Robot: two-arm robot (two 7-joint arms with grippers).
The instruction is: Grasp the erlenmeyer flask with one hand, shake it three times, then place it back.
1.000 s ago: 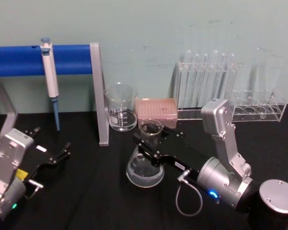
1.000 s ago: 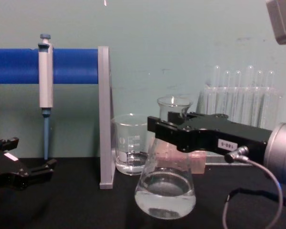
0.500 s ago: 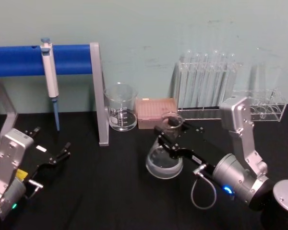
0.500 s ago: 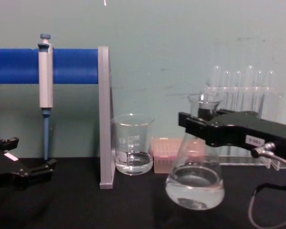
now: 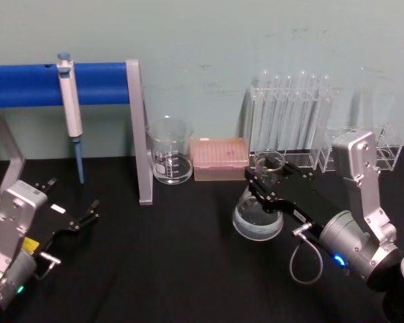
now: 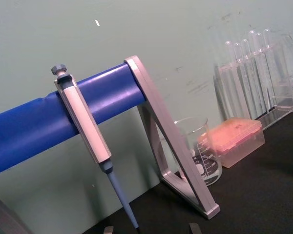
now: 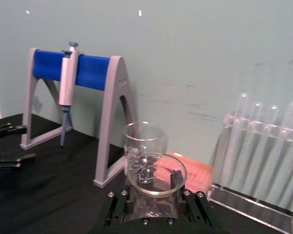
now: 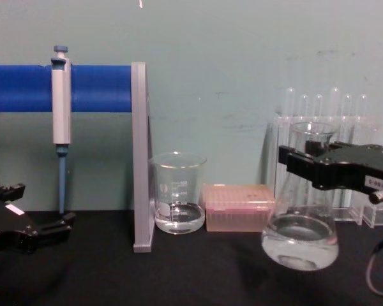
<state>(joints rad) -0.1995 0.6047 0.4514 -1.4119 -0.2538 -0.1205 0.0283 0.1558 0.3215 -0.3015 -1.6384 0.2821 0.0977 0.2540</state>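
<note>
**Flask swept right, mid-shake**

Since a second ago the right gripper (image 5: 265, 180) has carried the flask (image 5: 257, 215) from just in front of the beaker (image 5: 170, 156) to well right of it, past the pink tip box (image 5: 219, 157). Its jaws pinch the flask's neck just under the rim. The base, holding some clear liquid, hangs below and seems to ride just off the table (image 5: 161, 269). The left gripper (image 5: 87, 217) sits parked well left of the beaker, jaws spread and empty.

This looks like one stroke of the shake, with the put-down yet to come. The next move likely calls for a reversal back toward the beaker, with the pinch firm and the neck near upright so nothing sloshes out.

Room is tight behind the flask, where the tube rack (image 5: 289, 124) stands close. Bare table in front of the beaker gives free swing. The stand's grey leg (image 5: 140, 134), just left of the beaker, bounds it.
</note>
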